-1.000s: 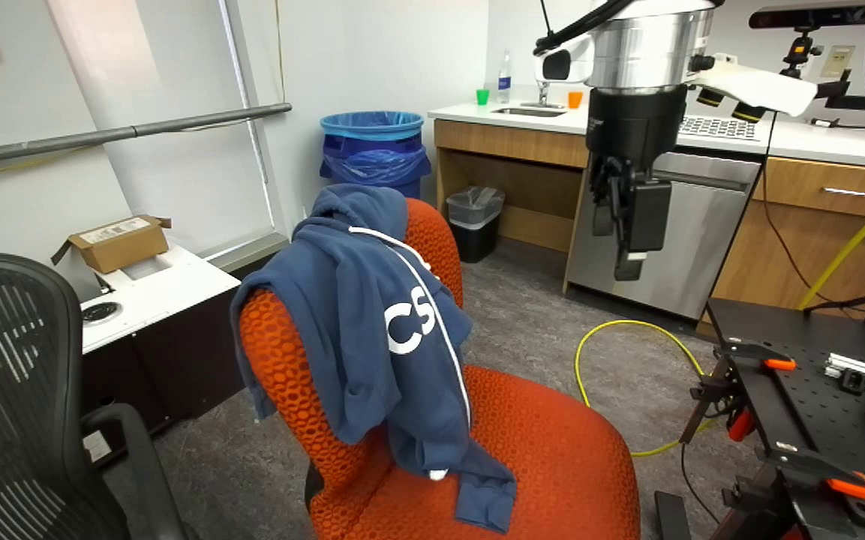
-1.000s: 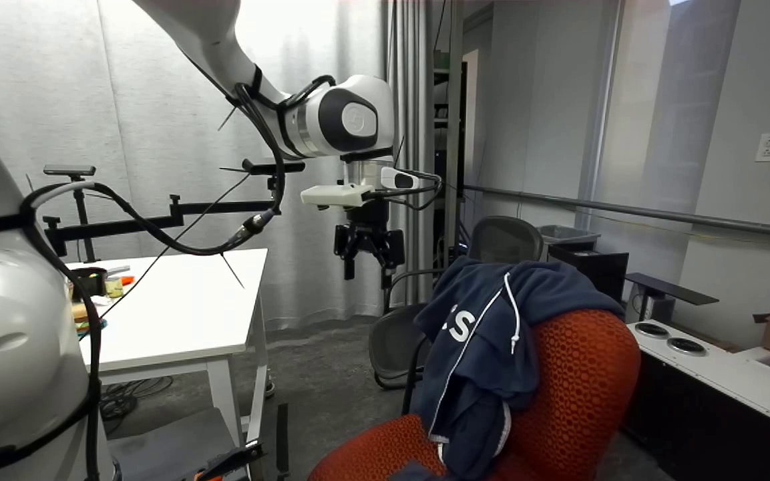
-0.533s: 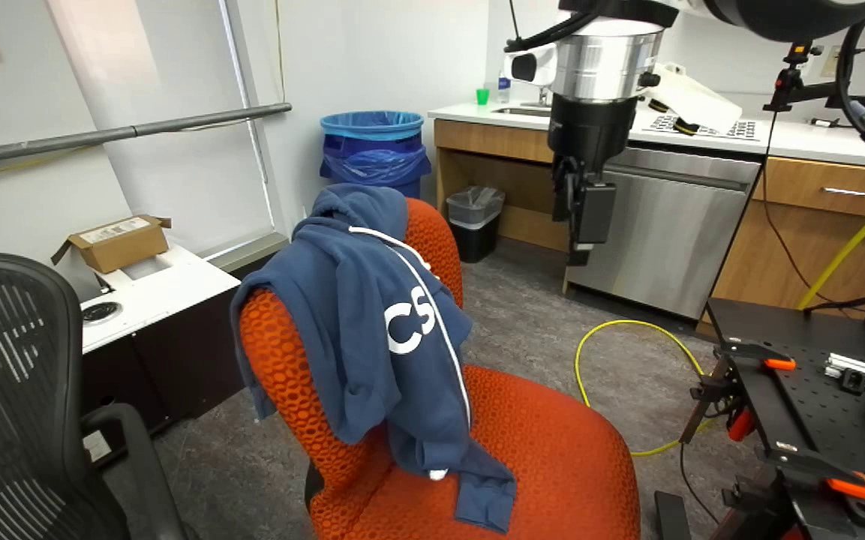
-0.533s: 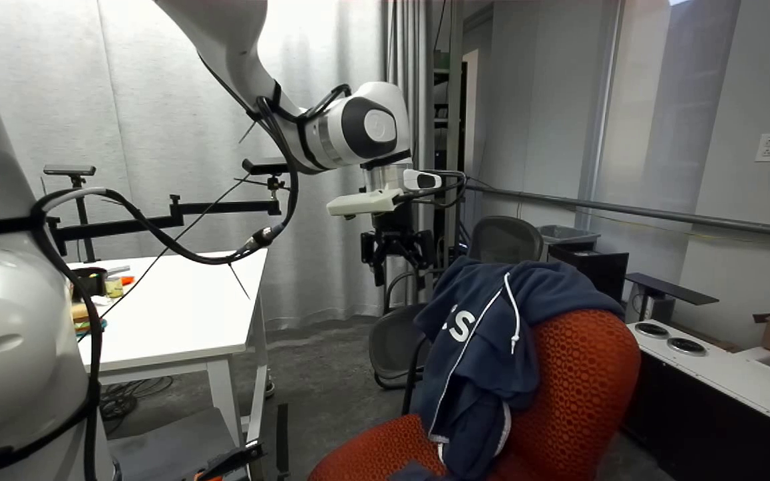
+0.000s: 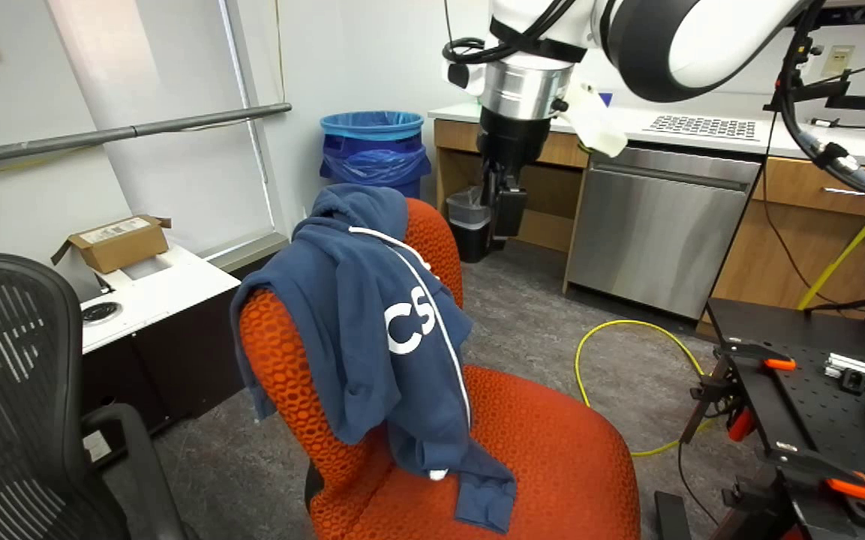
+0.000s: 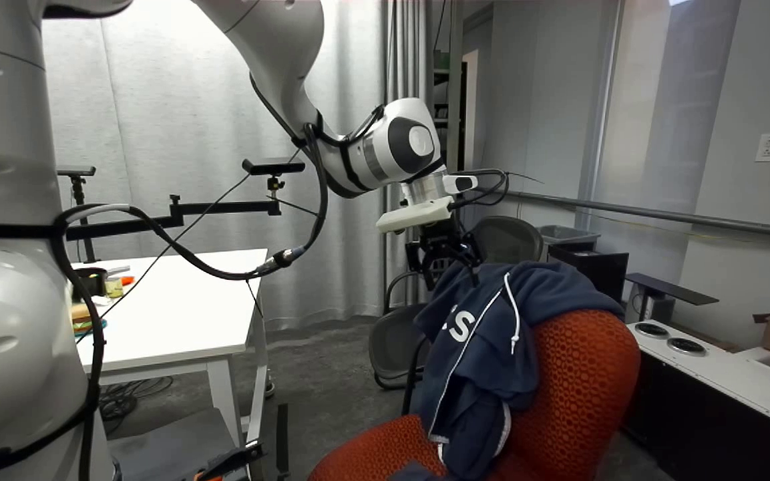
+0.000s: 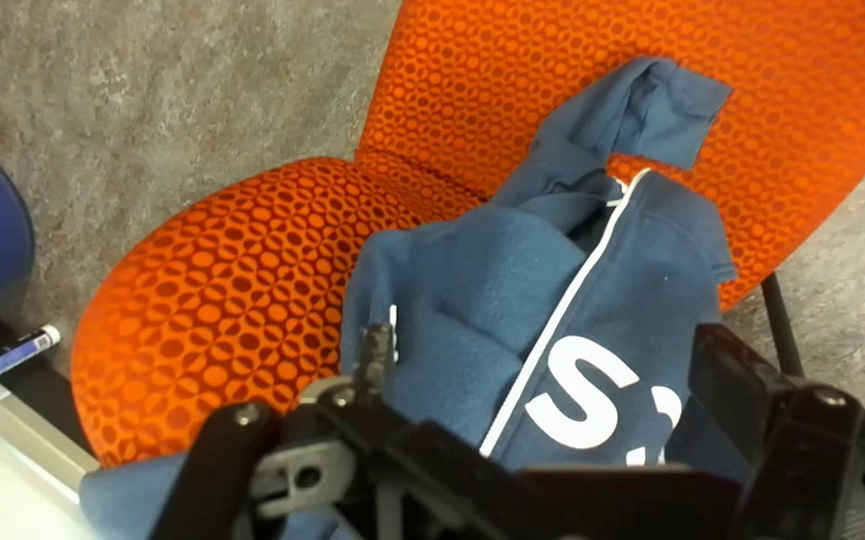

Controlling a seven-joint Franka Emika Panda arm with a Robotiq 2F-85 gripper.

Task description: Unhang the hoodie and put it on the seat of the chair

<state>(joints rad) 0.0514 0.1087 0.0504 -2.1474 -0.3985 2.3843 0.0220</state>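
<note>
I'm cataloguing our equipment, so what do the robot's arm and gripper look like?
The arm is white with rounded links, a dark-grey joint cover, black straps and black cables. A silvery collar sits above the gripper, which is black, with two jointed fingers and silver screws.

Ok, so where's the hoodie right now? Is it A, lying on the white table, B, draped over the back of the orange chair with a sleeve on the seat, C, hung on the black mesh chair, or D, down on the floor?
B, since in an exterior view the hoodie hangs over the orange backrest and one sleeve lies on the seat.
</note>
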